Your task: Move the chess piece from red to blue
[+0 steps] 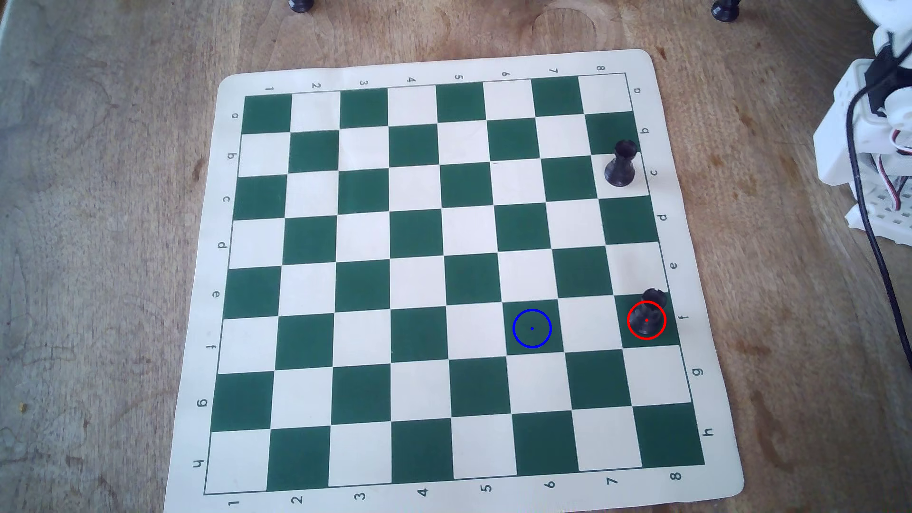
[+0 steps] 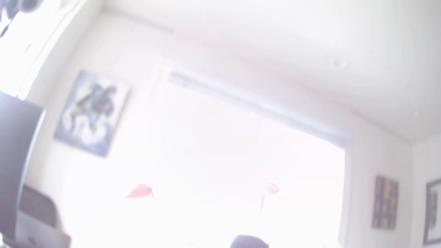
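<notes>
Overhead view is showing us the chess piece (image 1: 647, 315) standing inside red (image 1: 646, 320), blue (image 1: 532, 328) lying vacant nearby, the tool being unseen, its opening untellable, so we are advising a vertical descent gripping the narrow waist.

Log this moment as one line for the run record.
rook: standing in red circle | blue circle: empty | second rook: board edge | fingers: not in view

You see the chess piece (image 1: 647, 315) standing upright inside red (image 1: 629, 326) on the board (image 1: 444, 276), two squares right of blue (image 1: 549, 335), which rings bare green. A second black rook (image 1: 621, 165) stands near the right edge.
</notes>
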Controlling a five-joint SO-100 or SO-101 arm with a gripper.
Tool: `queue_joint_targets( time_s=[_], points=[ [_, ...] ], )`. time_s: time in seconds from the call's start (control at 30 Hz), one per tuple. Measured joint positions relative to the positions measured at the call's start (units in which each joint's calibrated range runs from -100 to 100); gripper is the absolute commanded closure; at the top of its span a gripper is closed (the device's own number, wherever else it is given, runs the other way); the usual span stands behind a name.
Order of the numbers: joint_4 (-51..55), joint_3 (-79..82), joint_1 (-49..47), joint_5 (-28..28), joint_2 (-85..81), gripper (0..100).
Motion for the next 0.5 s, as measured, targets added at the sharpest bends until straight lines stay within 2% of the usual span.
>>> queue_joint_targets(
  time_s=[0.17, 0.3, 0.33, 0.4, 0.47, 0.5],
  points=[
    [27.9, -17.4, -0.2, -4.2, -2.8, 81],
    [44.2, -24.8, -0.5, -4.8, -3.6, 86],
    [51.9, -28.0, -1.5, -4.7, -3.7, 86],
    [57.9, -30.7, -2.8, -4.6, -3.7, 86],
    [67.9, -37.0, -5.6, -4.6, -2.7, 97],
    [71.0, -38.6, -6.2, -4.6, -2.6, 96]
  ],
)
